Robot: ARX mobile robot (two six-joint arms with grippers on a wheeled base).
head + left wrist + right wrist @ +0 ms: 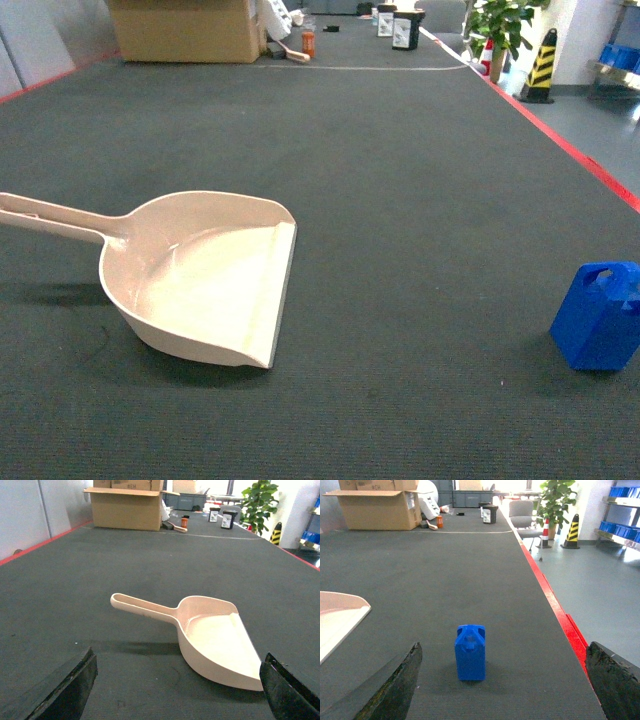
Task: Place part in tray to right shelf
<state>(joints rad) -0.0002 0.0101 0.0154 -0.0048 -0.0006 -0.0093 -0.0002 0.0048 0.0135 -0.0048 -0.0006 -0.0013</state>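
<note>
- My left hand hangs spread wide; the cream tray lies just ahead.
- My right hand gapes too, the blue part upright between its fingers, untouched.

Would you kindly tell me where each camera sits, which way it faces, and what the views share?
Head: rides high on the robot, slanting down the dark table; tray left, part right; no robot body shows.
Left wrist: low over the table, facing forward at the tray; both dark fingers frame the bottom corners, spread wide.
Right wrist: low, facing forward at the upright part; fingers likewise spread.
Shared: the cardboard box far down the table appears in all three.
</note>
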